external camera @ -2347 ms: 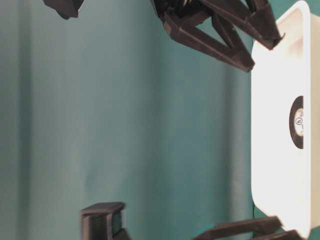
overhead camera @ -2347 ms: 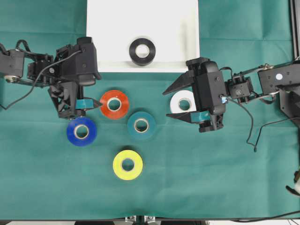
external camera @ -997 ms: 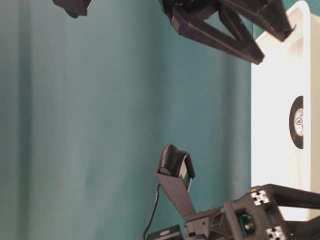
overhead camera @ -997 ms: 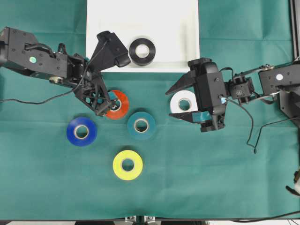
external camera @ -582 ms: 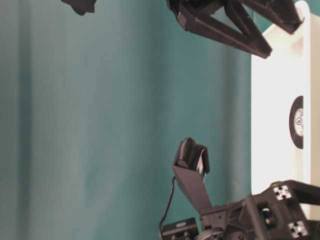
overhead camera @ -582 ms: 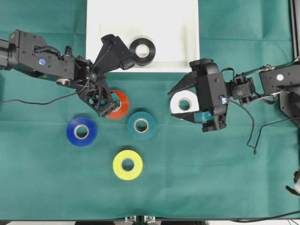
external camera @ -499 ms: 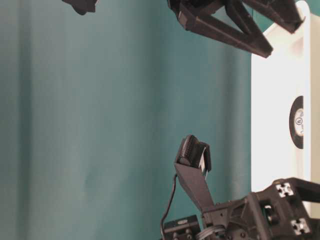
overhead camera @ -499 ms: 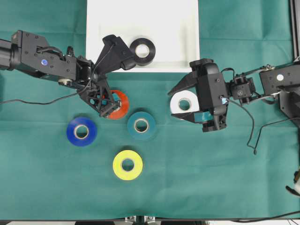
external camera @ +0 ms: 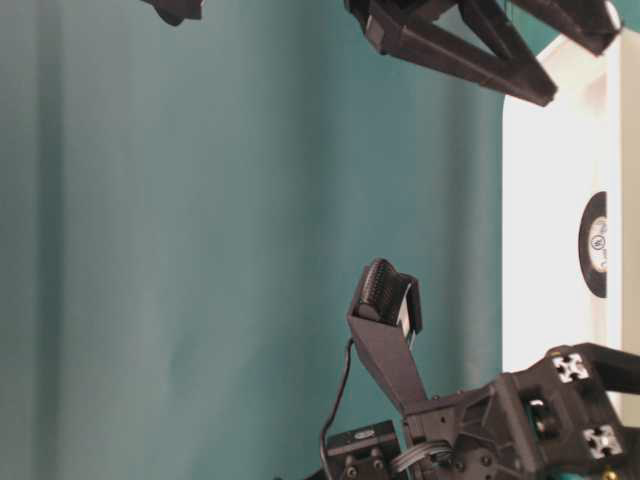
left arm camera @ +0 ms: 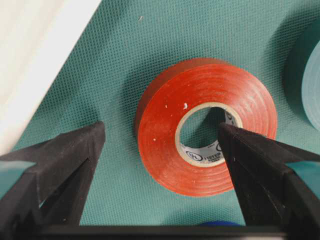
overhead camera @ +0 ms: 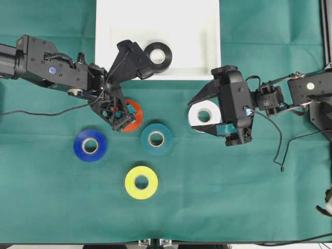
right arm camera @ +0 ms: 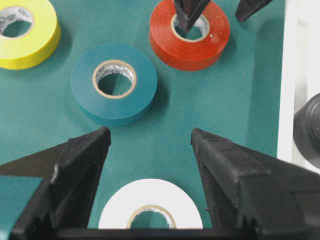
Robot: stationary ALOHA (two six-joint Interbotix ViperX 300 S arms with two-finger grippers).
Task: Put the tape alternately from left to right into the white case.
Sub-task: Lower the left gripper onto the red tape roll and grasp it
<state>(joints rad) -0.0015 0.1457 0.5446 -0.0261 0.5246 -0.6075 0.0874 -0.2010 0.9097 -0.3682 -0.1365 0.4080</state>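
one roll, the black tape [overhead camera: 157, 56], lies in the white case [overhead camera: 114, 31]; five remain on the bench. my left gripper [left arm camera: 160, 150] fingers straddle the red-orange tape [left arm camera: 206, 125], unclosed; right gripper [right arm camera: 150, 150] fingers wide over the white tape [right arm camera: 150, 210].

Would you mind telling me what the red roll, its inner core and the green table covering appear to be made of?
The red roll: likely vinyl tape, smooth with a soft sheen and a few pale specks. Its core: probably cardboard, matte beige with black printed marks, though plastic is possible. The green covering: seemingly woven cloth or textured mat, showing a fine grid of dimples and no gloss.
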